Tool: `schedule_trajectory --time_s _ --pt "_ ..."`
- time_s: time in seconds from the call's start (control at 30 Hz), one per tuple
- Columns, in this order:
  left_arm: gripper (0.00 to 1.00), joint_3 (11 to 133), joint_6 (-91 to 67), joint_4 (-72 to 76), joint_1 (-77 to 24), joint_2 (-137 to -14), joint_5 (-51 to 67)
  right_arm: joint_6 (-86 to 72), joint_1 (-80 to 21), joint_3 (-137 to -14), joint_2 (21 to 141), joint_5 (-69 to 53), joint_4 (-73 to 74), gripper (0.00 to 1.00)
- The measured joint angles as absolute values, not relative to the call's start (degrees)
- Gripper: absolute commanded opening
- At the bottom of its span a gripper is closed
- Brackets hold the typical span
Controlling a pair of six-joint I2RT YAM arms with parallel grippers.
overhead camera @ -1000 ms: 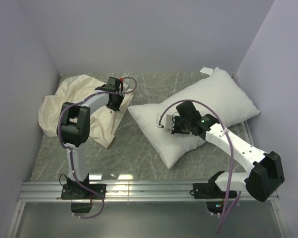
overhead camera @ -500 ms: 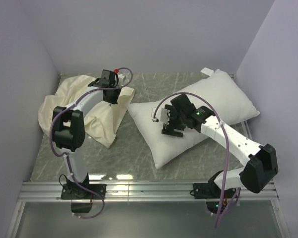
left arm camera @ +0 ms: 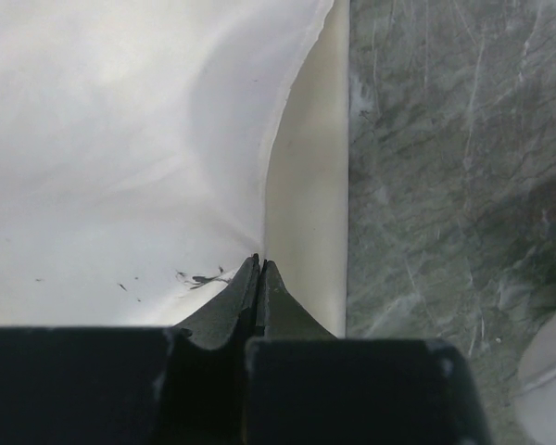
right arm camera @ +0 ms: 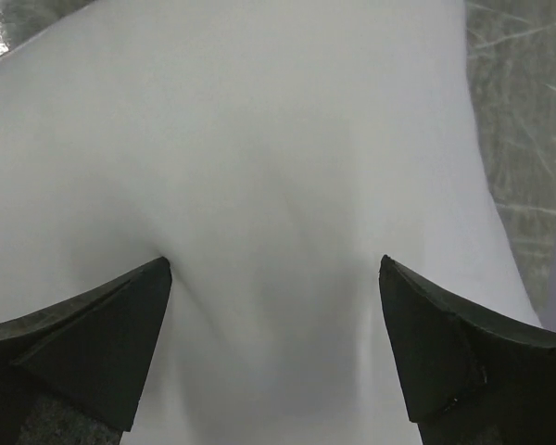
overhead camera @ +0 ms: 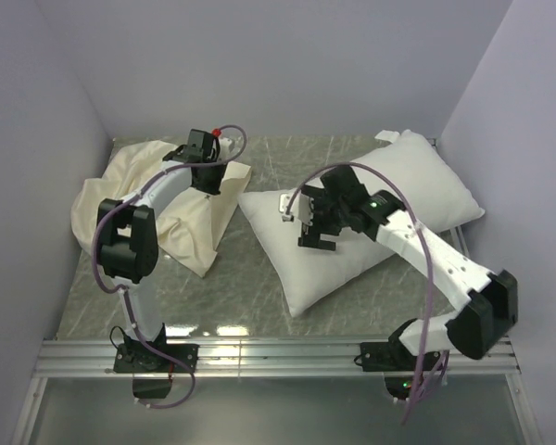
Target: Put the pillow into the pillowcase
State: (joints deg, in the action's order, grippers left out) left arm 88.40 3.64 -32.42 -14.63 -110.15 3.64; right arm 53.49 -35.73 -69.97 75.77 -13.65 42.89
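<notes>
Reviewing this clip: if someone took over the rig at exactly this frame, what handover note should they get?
Left gripper: shut, pinching the pillowcase at its edge nearest the pillow.
Right gripper: open wide, fingers straddling the pillow's top, not gripping it.
The pillow lies on the table close beside the pillowcase, fully outside it.
Done: case edge gripped.
Left: open the case mouth, grasp the pillow, feed it in.
</notes>
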Motion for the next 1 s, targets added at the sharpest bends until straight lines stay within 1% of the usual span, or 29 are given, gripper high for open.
schedule_trajectory --time_s 0.07,0.1,0.13,0.2,0.23,0.27,0.3,0.47,0.7,1.0 --pt "0.0 88.4 3.31 -32.49 -14.24 -110.15 4.36 53.67 -35.73 -71.83 81.03 -14.5 42.54 1.0" --pt "0.0 88.4 3.14 -32.53 -13.89 -110.15 4.89 53.69 -35.75 -72.49 83.88 -14.52 42.39 0.98" --pt "0.0 88.4 2.87 -32.6 -13.61 -110.15 5.19 53.67 -35.75 -72.82 86.7 -14.52 42.13 0.93" --pt "0.0 88.42 2.33 -32.8 -13.02 -110.15 5.65 53.67 -35.75 -73.43 91.7 -14.52 42.09 0.74" --pt "0.0 88.44 2.2 -32.95 -12.73 -110.15 5.98 53.32 -35.75 -73.82 93.47 -14.63 42.13 0.44" --pt "0.0 88.55 2.09 -33.21 -12.43 -110.15 6.26 53.08 -35.88 -74.28 94.59 -14.74 42.15 0.21" --pt "0.0 88.68 2.04 -33.47 -12.19 -110.13 6.46 52.95 -36.07 -74.76 95.0 -14.83 42.24 0.0" --pt "0.0 88.77 1.63 -33.95 -11.66 -108.25 7.97 49.54 -37.36 -82.46 96.6 -15.14 45.89 0.0" --pt "0.0 91.05 1.21 -34.72 -11.66 -104.25 10.31 46.02 -38.26 -94.24 105.82 -16.19 51.77 0.0" --pt "0.0 90.59 1.91 -35.35 -11.66 -101.3 13.41 43.2 -38.63 -101.54 110.48 -16.16 53.52 0.0"
